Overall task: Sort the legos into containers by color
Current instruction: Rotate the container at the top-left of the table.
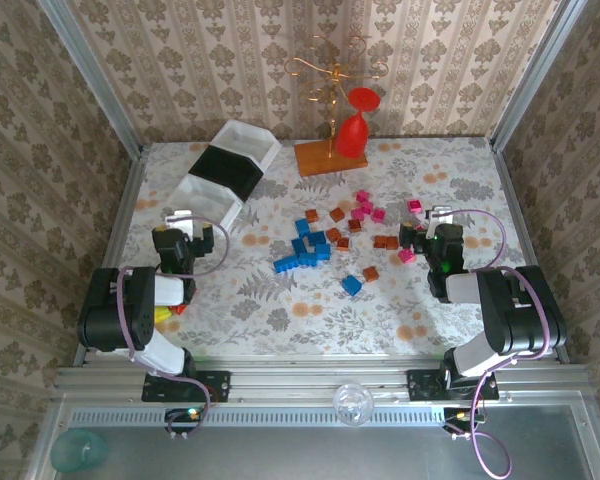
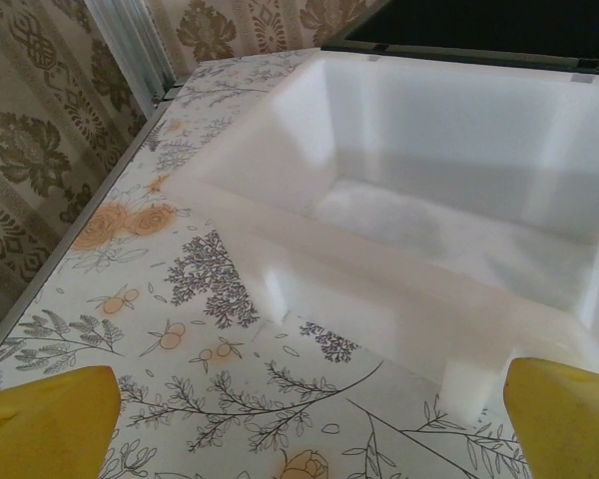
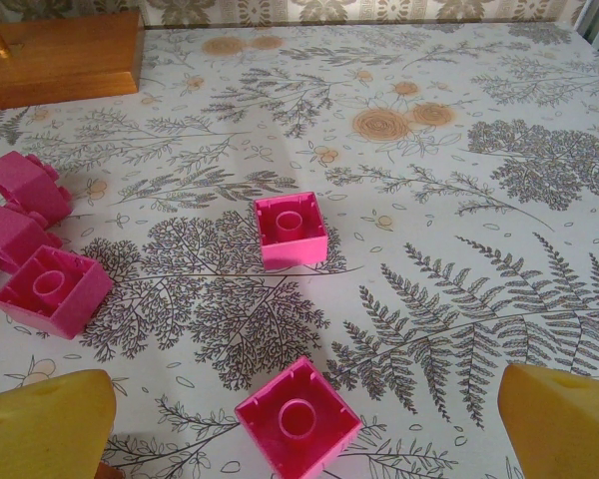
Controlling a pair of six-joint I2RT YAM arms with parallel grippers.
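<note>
- At the left of the top view, your left gripper (image 1: pixel 179 224) hangs just in front of the nearest white bin (image 1: pixel 208 199). In its wrist view the two yellow fingertips (image 2: pixel 46 420) sit in opposite bottom corners, so the jaws are spread wide with nothing between them.
- The three containers run in a diagonal row in the upper left of the table (image 1: pixel 450 320). The near white one comes first, the black bin (image 1: pixel 230 170) touches it behind, and the far white bin (image 1: pixel 250 143) is last.
- The left wrist view looks into the near white bin (image 2: pixel 419 210), where you see bare white walls and floor. The top view is too coarse to show what lies in the other two.
- The legos lie loose on the table at centre frame. There is a blue cluster (image 1: pixel 305 247), with brown bricks (image 1: pixel 336 226) just right of it and pink bricks (image 1: pixel 365 206) up and right again.
- The wooden base (image 1: pixel 330 157) stands at upper centre and carries a red goblet (image 1: pixel 355 125).
- At the right, your right gripper (image 1: pixel 426 226) sits among the outer pink bricks. Its wrist view shows the jaws wide apart and gripping nothing, with one pink brick (image 3: pixel 298 420) lying between the fingertips (image 3: pixel 565 427) and another (image 3: pixel 291 231) further up.
</note>
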